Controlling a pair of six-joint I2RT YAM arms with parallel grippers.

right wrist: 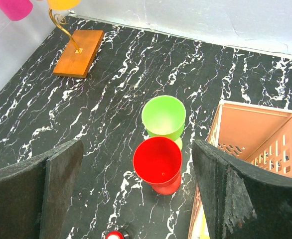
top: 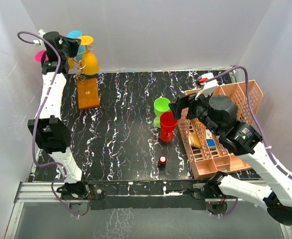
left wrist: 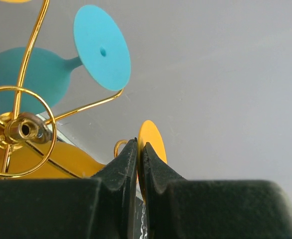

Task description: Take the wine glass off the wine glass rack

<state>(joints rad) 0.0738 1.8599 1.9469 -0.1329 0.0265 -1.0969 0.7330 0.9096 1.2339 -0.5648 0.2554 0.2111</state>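
Up against the white wall [left wrist: 225,74], my left gripper [left wrist: 138,149] is pinched tight on the yellow glass [left wrist: 153,142] by its foot, with the rack [left wrist: 21,107] just beside. My right gripper [right wrist: 137,149] gapes empty above the black marbled table [right wrist: 111,74], a red cup [right wrist: 157,167] directly beneath.

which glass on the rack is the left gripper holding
The yellow glass: the left gripper is shut on its round foot. The blue glass and the pink glass are not gripped.
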